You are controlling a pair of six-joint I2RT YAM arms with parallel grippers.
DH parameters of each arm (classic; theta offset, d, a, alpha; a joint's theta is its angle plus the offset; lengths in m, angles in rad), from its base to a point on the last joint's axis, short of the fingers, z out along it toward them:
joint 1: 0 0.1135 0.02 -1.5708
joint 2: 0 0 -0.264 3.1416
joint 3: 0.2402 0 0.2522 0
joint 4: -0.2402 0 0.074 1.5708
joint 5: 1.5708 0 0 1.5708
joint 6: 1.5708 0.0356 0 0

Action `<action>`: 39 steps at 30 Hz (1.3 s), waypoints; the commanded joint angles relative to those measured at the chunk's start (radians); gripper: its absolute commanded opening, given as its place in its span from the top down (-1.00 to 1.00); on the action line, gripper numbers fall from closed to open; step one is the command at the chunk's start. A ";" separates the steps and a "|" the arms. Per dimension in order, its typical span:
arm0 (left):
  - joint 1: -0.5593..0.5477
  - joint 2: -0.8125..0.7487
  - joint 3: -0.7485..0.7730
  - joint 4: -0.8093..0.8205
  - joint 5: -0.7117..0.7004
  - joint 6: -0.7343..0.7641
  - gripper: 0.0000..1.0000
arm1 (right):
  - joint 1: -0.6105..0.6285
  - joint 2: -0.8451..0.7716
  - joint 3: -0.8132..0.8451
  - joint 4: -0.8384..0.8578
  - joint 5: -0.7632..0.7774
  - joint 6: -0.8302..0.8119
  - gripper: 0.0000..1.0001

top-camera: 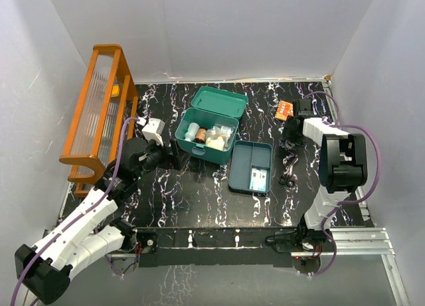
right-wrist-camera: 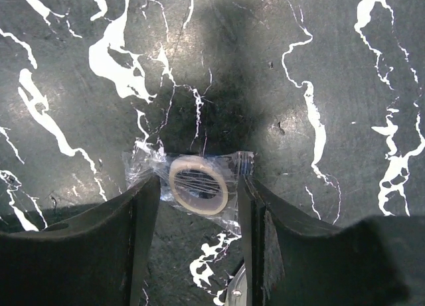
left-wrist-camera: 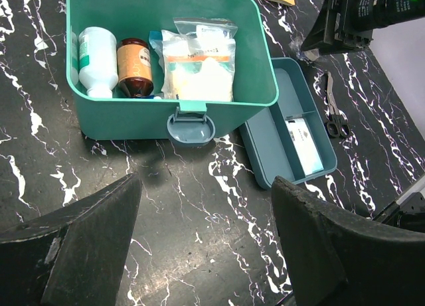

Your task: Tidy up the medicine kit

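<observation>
From above, the medicine kit (top-camera: 206,137), a teal box with rounded corners and its hinged lid (top-camera: 220,101) thrown back, sits mid-bench (top-camera: 199,203), with its matching tray (top-camera: 251,166) lying just right of it and an orange rack (top-camera: 99,113) along the left wall. The left arm reaches in high towards the box's left side; the right arm bends down right of the tray. The left wrist view shows a white bottle (left-wrist-camera: 95,60), a brown bottle (left-wrist-camera: 135,68) and a clear bag (left-wrist-camera: 198,67) inside the box, a white packet (left-wrist-camera: 304,143) in one tray compartment, and scissors (left-wrist-camera: 335,117) beyond. The left pincer (left-wrist-camera: 206,206) is spread wide and holds nothing. The right wrist view shows the right pincer (right-wrist-camera: 198,193) spread, straddling a wrapped tape roll (right-wrist-camera: 198,184) on the bench.
</observation>
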 commanded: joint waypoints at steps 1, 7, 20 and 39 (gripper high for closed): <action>-0.002 -0.020 -0.002 -0.001 -0.009 0.009 -0.56 | -0.011 0.022 0.044 0.003 -0.010 -0.012 0.03; -0.002 -0.015 -0.001 -0.002 -0.009 0.010 -0.56 | -0.013 0.029 0.043 0.011 -0.017 -0.010 0.13; -0.002 -0.014 -0.001 -0.002 -0.010 0.010 -0.56 | -0.014 -0.055 0.001 0.025 -0.056 0.061 0.43; -0.002 -0.025 -0.009 0.018 -0.056 0.012 -0.56 | 0.163 -0.503 -0.217 -0.006 -0.068 0.209 0.40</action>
